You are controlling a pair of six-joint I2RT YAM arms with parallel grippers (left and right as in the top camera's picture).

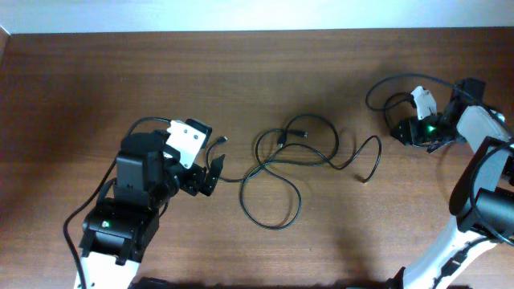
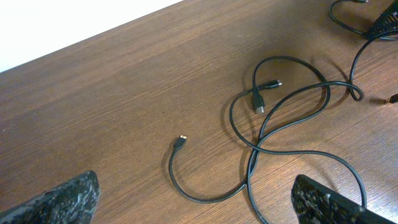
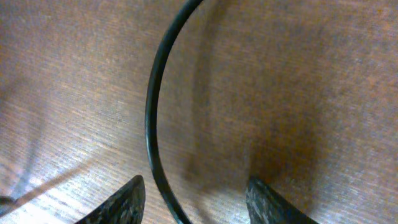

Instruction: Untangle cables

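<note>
Thin black cables lie in loose crossing loops at the table's middle. In the left wrist view they show as loops with small plugs, one plug end lying nearest. My left gripper is open just left of the cables. Its fingers are high above the table, not touching the cables. My right gripper is at the far right, open and low over the table. A black cord runs between its fingers, nearer the left finger and not clamped. That cord's loop lies beside the gripper.
The wooden table stretches to a pale back edge. One cable end lies loose right of the main loops. The robot arms' own thicker black wires hang at the left arm base.
</note>
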